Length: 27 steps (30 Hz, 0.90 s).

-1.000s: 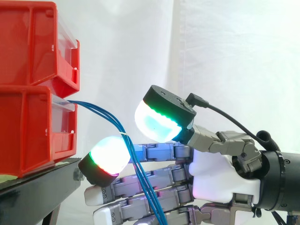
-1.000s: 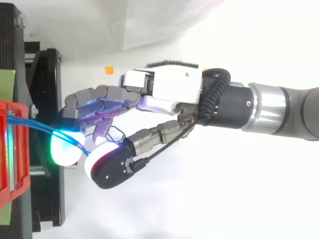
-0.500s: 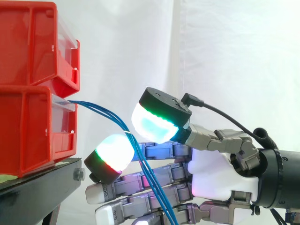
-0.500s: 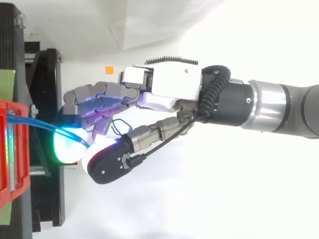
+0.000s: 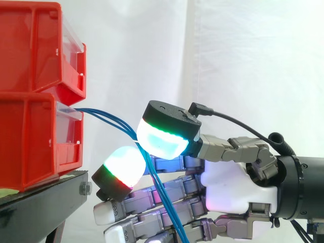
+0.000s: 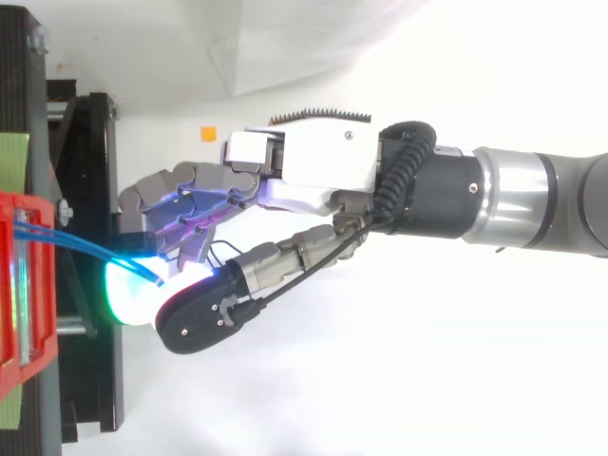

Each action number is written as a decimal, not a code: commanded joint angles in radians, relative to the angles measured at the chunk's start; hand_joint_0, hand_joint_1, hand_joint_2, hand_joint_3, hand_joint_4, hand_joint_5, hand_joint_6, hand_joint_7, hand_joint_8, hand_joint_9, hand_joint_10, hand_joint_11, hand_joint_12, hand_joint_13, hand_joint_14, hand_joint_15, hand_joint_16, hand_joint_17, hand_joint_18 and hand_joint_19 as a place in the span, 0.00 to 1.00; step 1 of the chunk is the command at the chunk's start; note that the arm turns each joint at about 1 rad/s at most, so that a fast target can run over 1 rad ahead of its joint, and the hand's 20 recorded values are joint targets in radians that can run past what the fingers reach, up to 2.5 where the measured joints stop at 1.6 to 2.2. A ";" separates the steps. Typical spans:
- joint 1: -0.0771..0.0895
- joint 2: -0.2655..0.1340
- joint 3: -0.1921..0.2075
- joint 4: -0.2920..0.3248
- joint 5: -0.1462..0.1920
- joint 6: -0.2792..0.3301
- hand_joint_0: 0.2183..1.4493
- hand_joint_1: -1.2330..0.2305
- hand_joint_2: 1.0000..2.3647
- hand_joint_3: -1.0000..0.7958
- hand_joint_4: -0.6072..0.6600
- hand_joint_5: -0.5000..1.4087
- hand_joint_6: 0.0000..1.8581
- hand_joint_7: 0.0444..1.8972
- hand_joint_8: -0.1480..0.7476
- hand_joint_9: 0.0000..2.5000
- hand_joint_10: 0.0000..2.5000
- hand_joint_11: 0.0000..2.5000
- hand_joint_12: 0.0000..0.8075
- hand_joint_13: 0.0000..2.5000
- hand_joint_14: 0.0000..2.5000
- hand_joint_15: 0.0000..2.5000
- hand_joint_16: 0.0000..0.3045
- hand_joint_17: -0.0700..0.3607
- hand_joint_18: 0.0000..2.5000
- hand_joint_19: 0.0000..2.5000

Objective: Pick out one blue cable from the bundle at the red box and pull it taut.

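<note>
A bundle of thin blue cables leaves the lower red box and slopes down to the right. It runs through the narrow gap between the hand's glowing thumb pad and a green-and-red glowing finger pad. The thumb pad sits just above and right of the cables, the finger pad just below and left. The other fingers lie nearly straight beneath, and the cables pass down in front of them. From above, the hand reaches left to the box, with the cables ending between the pads.
A second red box is stacked on top of the lower one. Both rest on a black stand at the left. A white curtain hangs behind. The arm comes in from the right.
The thumb pad has moved left and down towards the finger pad, narrowing the gap around the blue cables. The whole hand has shifted slightly left towards the box.
</note>
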 commanded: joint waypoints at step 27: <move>-0.010 0.048 0.001 -0.076 -0.028 -0.005 0.33 0.40 0.02 0.43 0.58 0.15 0.45 0.45 0.45 0.24 0.01 0.32 0.37 0.27 0.01 0.22 0.13 0.37 0.24 0.33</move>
